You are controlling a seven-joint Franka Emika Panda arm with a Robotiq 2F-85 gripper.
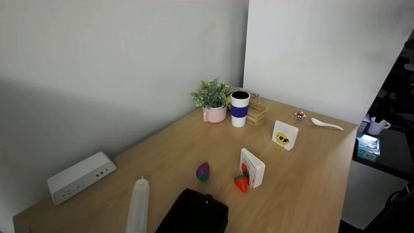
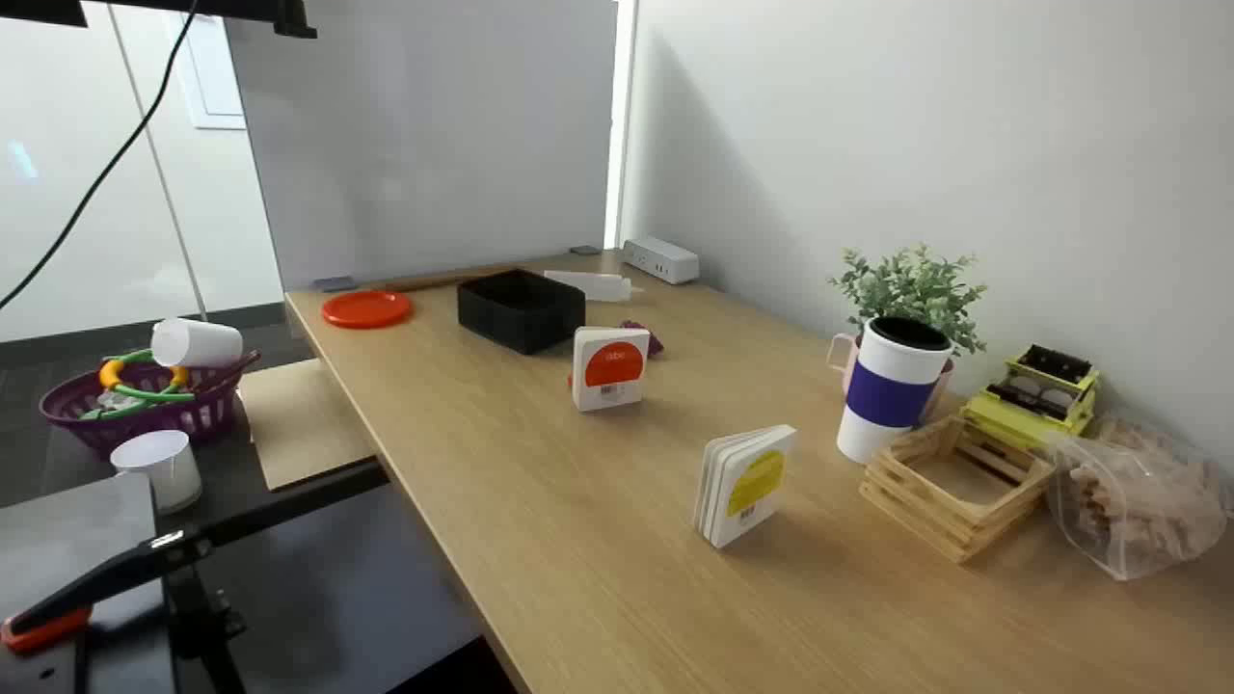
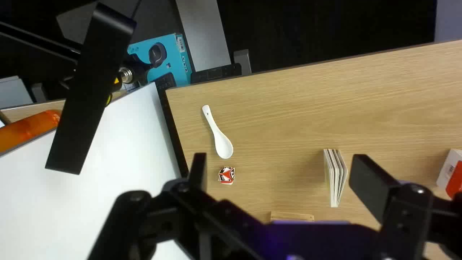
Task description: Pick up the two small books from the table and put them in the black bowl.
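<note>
The cow board book [image 3: 335,177] stands on edge on the table [image 3: 325,108], below your gripper [image 3: 279,169]: in the wrist view it lies between the two fingers [image 3: 371,187] but well off centre, just beside the right-hand one. Your gripper is spread wide with nothing in its grasp. The book's long axis runs square to the closing line, so you would squeeze it cover to cover; I'd judge you need a sideways shift and a descent, with little wrist turn. Its leaves fan slightly, so one might slip your grip. How high you hang above it, I can't tell.

Past that finger, on the same side, stands the red-disc board book [image 3: 451,173]. Farther that way, outside the wrist view, sits the black bowl [image 2: 511,320], rectangular, holding neither book.

In an exterior view, the red-disc board book [image 1: 254,166] shows what looks like "abc"; both books' barcodes are too small to read, as is the print on the teal box [image 3: 174,54] beyond the table's edge.
</note>
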